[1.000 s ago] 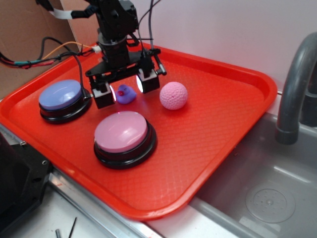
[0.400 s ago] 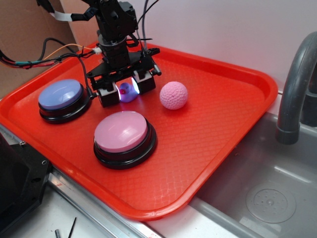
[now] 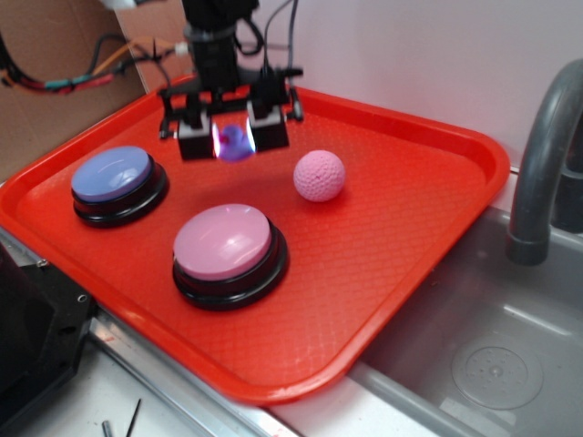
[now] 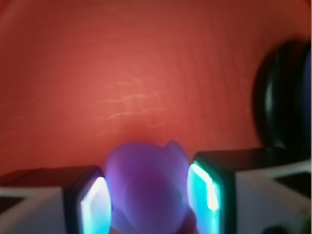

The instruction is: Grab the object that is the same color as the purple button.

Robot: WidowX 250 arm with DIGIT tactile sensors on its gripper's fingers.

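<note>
Purple duck [image 4: 146,187] clamped in gripper [image 3: 233,138] — orientation unclear, blurred.

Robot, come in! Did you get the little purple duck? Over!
Gripper shut on purple duck, jaws pressing both sides. Duck held above red tray. Nothing in the way.

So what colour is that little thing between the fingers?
Purple; the duck shows best in the wrist view.
</note>
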